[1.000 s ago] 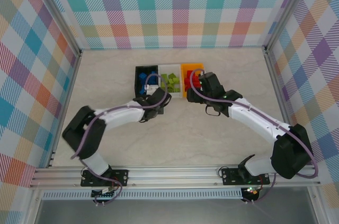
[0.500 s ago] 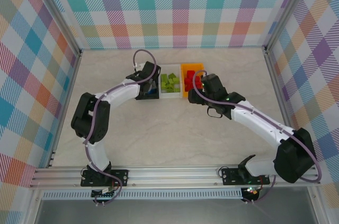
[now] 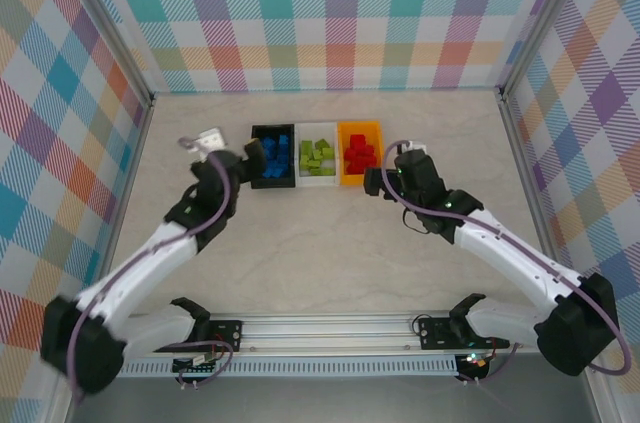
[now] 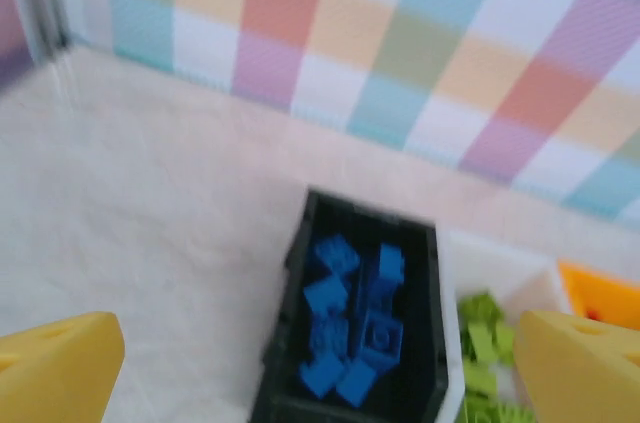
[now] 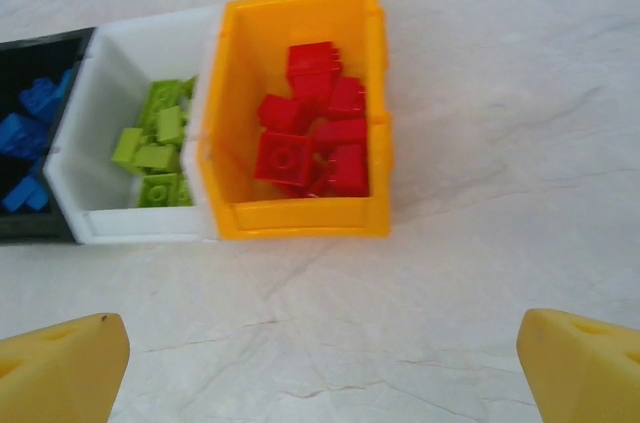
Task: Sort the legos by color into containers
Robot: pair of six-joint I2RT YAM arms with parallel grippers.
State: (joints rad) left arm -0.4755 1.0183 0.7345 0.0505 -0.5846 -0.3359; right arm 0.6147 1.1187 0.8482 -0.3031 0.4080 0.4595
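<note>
Three containers stand in a row at the back middle of the table: a black bin (image 3: 256, 157) with blue legos (image 3: 273, 151), a white bin (image 3: 302, 157) with lime green legos (image 3: 319, 154), and an orange bin (image 3: 343, 155) with red legos (image 3: 359, 154). My left gripper (image 3: 238, 165) hangs just left of the black bin, open and empty. Its wrist view looks down on the blue legos (image 4: 352, 321) between wide yellow fingertips (image 4: 55, 368). My right gripper (image 3: 373, 181) is open and empty, just in front of the orange bin (image 5: 300, 218) with its red legos (image 5: 315, 143).
Bare marble tabletop (image 3: 320, 243) spreads in front of the bins. Plaid walls close the back and both sides, with metal posts at the corners. The white bin (image 5: 140, 225) touches the orange one, and the black bin (image 4: 280, 343) touches the white one.
My left arm has swung back from over the black bin to its left side and its jaws have opened. My right gripper has drawn back from the orange bin and opened wider.
</note>
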